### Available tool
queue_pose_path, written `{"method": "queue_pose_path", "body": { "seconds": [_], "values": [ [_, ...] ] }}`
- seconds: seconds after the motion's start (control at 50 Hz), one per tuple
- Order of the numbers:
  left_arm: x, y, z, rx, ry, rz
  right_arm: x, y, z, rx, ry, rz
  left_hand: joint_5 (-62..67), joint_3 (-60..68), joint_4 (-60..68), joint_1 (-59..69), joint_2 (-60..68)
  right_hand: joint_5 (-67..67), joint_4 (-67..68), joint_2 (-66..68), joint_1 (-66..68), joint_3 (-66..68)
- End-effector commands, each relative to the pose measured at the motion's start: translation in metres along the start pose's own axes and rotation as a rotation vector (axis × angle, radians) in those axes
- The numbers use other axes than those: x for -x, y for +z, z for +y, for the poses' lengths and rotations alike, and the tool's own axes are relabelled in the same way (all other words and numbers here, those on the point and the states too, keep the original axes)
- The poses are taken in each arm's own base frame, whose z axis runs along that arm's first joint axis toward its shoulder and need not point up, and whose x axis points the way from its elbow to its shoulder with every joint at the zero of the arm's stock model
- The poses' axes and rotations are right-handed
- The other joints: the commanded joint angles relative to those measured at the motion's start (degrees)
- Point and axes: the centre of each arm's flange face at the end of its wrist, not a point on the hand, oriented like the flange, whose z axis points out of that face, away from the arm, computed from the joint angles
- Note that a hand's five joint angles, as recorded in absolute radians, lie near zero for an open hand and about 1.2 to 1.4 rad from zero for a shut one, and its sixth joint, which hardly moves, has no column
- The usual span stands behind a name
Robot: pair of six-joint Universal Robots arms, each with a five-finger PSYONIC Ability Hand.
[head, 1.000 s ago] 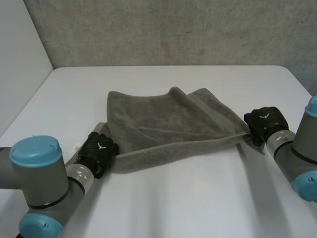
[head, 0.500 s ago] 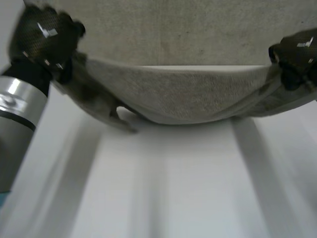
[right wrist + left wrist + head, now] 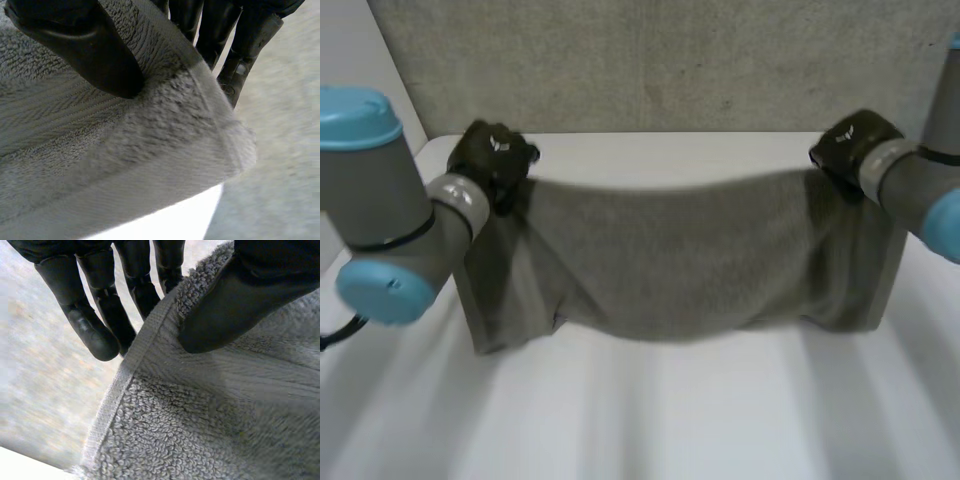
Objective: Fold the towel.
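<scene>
A grey towel (image 3: 670, 255) hangs stretched between both hands above the white table (image 3: 670, 420), its lower edge sagging down to the table. My left hand (image 3: 492, 152) grips the towel's upper left corner. In the left wrist view the thumb (image 3: 235, 305) presses the towel (image 3: 200, 420) against the fingers (image 3: 90, 325) behind the hem. My right hand (image 3: 853, 142) grips the upper right corner. The right wrist view has the thumb (image 3: 95, 55) pinching the towel (image 3: 110, 150) against the fingers (image 3: 240, 55) behind it.
A grey wall (image 3: 670, 60) rises behind the table's far edge. A pale wall (image 3: 345, 60) stands at the left. Bare table surface lies in front of the hanging towel.
Both hands have lifted the towel off the table and carried its near edge up and away from me. The towel now hangs between them as a curtain.
</scene>
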Motion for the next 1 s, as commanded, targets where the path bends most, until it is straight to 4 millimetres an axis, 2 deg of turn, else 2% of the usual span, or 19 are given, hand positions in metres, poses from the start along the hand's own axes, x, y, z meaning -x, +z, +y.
{"method": "queue_pose_path", "body": {
  "seconds": [0.02,0.04,0.06,0.1,0.16,0.22,0.28,0.32,0.34,0.38,0.44,0.48,0.58,0.62,0.64,0.68,0.78,0.9,1.0],
  "values": [
    [0.063,0.036,-0.079,-0.337,0.044,-0.273,-0.066,0.022,-0.064,-0.374,0.042,0.464,-14.19,-8.21,-6.81,-1.71,-6.53,3.24,3.02,3.73,3.83,3.59],
    [0.079,0.034,-0.101,-0.433,0.024,-0.337,-0.066,0.022,-0.064,-0.375,0.042,0.465,-14.19,-8.21,-6.81,-1.71,-6.53,3.24,3.02,3.73,3.83,3.59],
    [0.079,0.034,-0.102,-0.434,0.024,-0.338,-0.08,0.013,-0.078,-0.455,0.051,0.548,-14.19,-8.21,-6.81,-1.71,-6.53,3.24,3.02,3.73,3.83,3.59],
    [0.104,0.026,-0.133,-0.586,-0.033,-0.429,-0.092,0.0,-0.09,-0.519,0.061,0.615,-14.19,-8.21,-6.81,-1.71,-6.53,3.24,3.02,3.73,3.83,3.59],
    [0.112,0.018,-0.144,-0.648,-0.084,-0.437,-0.1,-0.021,-0.098,-0.576,0.071,0.655,-14.19,-8.21,-6.81,-1.71,-6.53,3.24,3.02,3.73,3.83,3.59],
    [0.108,0.017,-0.14,-0.634,-0.108,-0.414,-0.087,-0.022,-0.09,-0.557,0.06,0.594,-14.19,-8.21,-6.81,-1.71,-6.53,3.24,3.02,3.73,3.83,3.59],
    [0.089,0.022,-0.115,-0.555,-0.125,-0.347,-0.064,-0.014,-0.075,-0.52,0.048,0.501,-14.19,-8.21,-6.81,-1.71,-6.53,3.24,3.02,3.73,3.83,3.59],
    [0.064,0.025,-0.082,-0.46,-0.127,-0.275,-0.054,-0.011,-0.067,-0.496,0.043,0.458,-14.19,-8.21,-6.81,-1.71,-6.53,3.24,3.02,3.73,3.83,3.59],
    [0.064,0.025,-0.082,-0.459,-0.127,-0.274,-0.044,-0.008,-0.057,-0.469,0.04,0.417,-14.19,-8.21,-6.81,-1.71,-6.53,3.24,3.02,3.73,3.83,3.59],
    [0.045,0.025,-0.048,-0.379,-0.122,-0.206,-0.034,-0.006,-0.048,-0.442,0.037,0.375,-14.19,-8.21,-6.81,-1.71,-6.53,3.24,3.02,3.73,3.83,3.59],
    [0.035,0.024,-0.029,-0.339,-0.121,-0.173,-0.01,-0.003,-0.031,-0.396,0.033,0.293,-14.19,-8.21,-6.81,-1.71,-6.53,3.24,3.02,3.73,3.83,3.59],
    [0.012,0.019,0.007,-0.277,-0.122,-0.122,0.004,-0.002,-0.021,-0.371,0.03,0.245,-14.19,-8.21,-6.81,-1.71,-6.53,3.24,3.02,3.73,3.83,3.59],
    [-0.019,0.008,0.045,-0.241,-0.112,-0.082,0.046,0.0,0.016,-0.28,0.032,0.104,-14.19,-8.21,-6.81,-1.71,-6.53,3.24,3.02,3.73,3.83,3.59],
    [-0.028,0.004,0.057,-0.227,-0.108,-0.074,0.076,0.001,0.039,-0.215,0.036,0.015,-14.19,-8.21,-6.81,-1.71,-6.53,3.24,3.02,3.73,3.83,3.59],
    [-0.037,-0.001,0.068,-0.212,-0.103,-0.063,0.077,0.001,0.039,-0.215,0.036,0.015,-14.19,-8.21,-6.81,-1.71,-6.53,3.24,3.02,3.73,3.83,3.59],
    [-0.044,-0.006,0.076,-0.197,-0.096,-0.054,0.096,-0.001,0.056,-0.167,0.042,-0.043,-14.19,-8.21,-6.81,-1.71,-6.53,3.24,3.02,3.73,3.83,3.59],
    [-0.06,-0.023,0.096,-0.138,-0.06,-0.016,0.112,-0.012,0.068,-0.128,0.038,-0.096,-14.19,-8.21,-6.81,-1.71,-6.53,3.24,3.02,3.73,3.83,3.59],
    [-0.068,-0.044,0.102,-0.098,-0.012,0.013,0.109,-0.028,0.067,-0.113,0.042,-0.098,-14.19,-8.21,-6.81,-1.71,-6.53,3.24,3.02,3.73,3.83,3.59],
    [-0.065,-0.06,0.097,-0.096,-0.006,0.012,0.098,-0.057,0.06,-0.129,0.036,-0.077,-14.19,-8.21,-6.81,-1.71,-6.53,3.24,3.02,3.73,3.83,3.59]
  ]
}}
